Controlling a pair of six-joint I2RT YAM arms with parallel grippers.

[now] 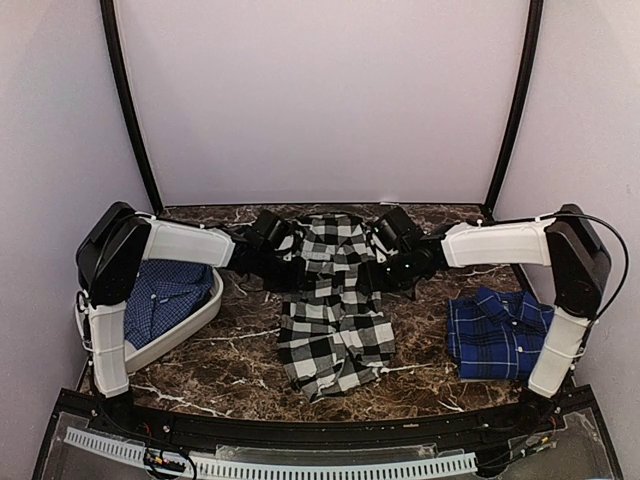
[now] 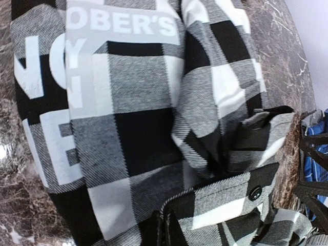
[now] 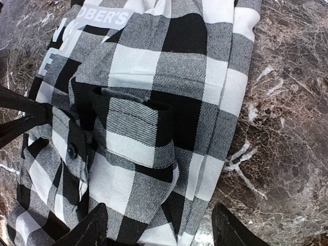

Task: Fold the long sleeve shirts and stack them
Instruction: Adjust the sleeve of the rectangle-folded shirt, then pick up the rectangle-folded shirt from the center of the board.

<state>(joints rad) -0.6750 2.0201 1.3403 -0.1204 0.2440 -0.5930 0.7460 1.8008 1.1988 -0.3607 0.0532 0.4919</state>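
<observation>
Marble-veined tabletop [image 1: 230, 370] up front, and on its right side the dark blue plaid shirt [image 1: 498, 335] lies folded into a neat square near the right arm's base. Over on the left, a white bin [image 1: 195, 322] holds another blue checked garment [image 1: 165, 295], loosely heaped. Centre stage is the black-and-white checked shirt [image 1: 335, 310], laid lengthwise down the middle, narrowed but rumpled, with what looks like its collar end farthest away. Both arms reach in at that far end. The left tool [image 1: 272, 252] is clamped shut at the shirt's left side; its wrist view is all cloth, bunched right up to the lens, so I judge it has fabric pinched. The right tool [image 3: 161, 233] stands wide open, fingers [image 3: 89, 228] straddling the right edge, nothing gripped. White block lettering [image 2: 123, 23] and a black button [image 2: 255, 193] show clearly. It looks like a soft, light woven cloth: it'll drape, sag and drag on the marble rather than hold a crease. Best hold, I'd say, is the doubled shoulder edge or collar band, both sides level, so the fold comes over square
</observation>
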